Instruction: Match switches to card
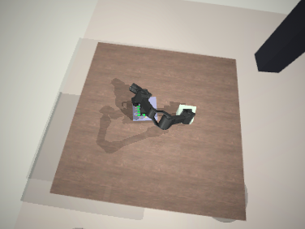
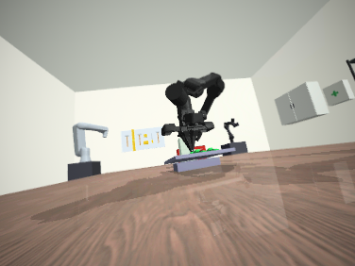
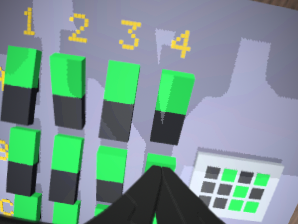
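yellow 1 to 4, A (cut off), B, C on panel (image 3: 215, 130)

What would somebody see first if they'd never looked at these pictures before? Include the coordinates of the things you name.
Probably the big black robot arm (image 1: 164, 122) (image 2: 195, 85), bending over a pale purple panel (image 1: 149, 119) (image 2: 198, 165) on the brown wooden table (image 1: 195, 174) (image 2: 142, 217). Next, up close, the bright green-and-dark switches in rows under yellow numbers 1 to 4, with a little white card (image 3: 196, 182) of coloured squares to their right.
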Robot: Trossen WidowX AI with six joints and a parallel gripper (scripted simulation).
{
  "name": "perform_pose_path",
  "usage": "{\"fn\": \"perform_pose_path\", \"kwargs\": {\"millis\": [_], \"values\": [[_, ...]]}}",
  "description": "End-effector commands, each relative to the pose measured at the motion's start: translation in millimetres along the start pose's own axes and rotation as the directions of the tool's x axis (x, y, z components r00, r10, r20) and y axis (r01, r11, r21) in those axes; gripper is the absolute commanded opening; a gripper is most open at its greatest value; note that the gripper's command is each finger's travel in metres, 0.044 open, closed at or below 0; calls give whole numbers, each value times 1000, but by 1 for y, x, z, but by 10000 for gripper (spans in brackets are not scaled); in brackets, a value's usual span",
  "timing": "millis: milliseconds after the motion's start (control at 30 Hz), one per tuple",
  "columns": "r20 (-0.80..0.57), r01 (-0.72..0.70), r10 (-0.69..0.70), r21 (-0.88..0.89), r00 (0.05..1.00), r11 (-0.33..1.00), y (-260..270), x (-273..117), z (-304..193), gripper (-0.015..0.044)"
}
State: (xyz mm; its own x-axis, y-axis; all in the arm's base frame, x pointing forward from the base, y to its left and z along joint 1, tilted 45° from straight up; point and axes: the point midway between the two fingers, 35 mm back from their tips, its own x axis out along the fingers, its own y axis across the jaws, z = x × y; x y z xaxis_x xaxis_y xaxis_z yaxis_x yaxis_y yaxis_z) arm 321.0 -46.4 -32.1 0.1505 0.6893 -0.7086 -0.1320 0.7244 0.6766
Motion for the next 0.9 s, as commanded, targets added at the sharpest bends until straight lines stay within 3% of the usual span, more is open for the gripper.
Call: {"fn": "perform_pose_path", "kwargs": {"millis": [0, 867], "values": [[2, -4, 4, 4, 1000, 1000, 0, 1, 0, 0], [2, 0, 0, -1, 1000, 1000, 0, 0, 0, 0]]}}
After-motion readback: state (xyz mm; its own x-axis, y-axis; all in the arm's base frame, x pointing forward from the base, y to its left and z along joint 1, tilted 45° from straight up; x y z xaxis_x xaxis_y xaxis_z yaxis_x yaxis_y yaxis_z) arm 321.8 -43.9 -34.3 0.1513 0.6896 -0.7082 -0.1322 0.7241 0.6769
